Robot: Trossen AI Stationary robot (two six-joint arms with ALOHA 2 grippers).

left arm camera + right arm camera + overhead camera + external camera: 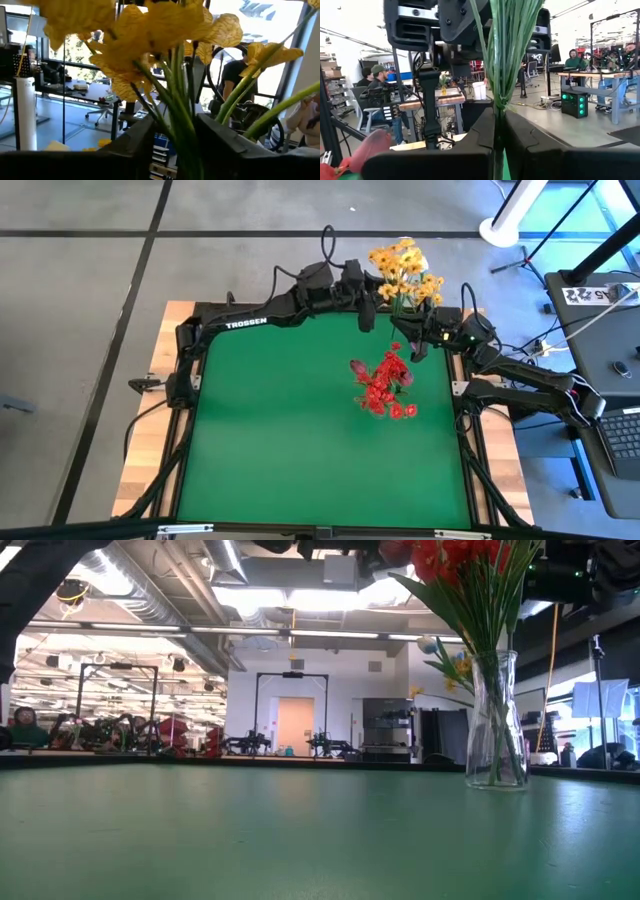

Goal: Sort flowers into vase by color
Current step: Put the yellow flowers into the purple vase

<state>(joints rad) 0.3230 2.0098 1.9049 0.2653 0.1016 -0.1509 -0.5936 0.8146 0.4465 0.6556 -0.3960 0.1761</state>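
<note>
Yellow flowers [405, 268] in the right hand, one red bunch [385, 386] vased

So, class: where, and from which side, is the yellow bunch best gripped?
On the green stems below the blooms, coming in sideways across them. They run long, thin and bunched, so a gripper closes around all at once; the yellow flowers spread wide and soft. The right gripper is shut on the stems this way; the left gripper sits nearer the blooms.
</note>
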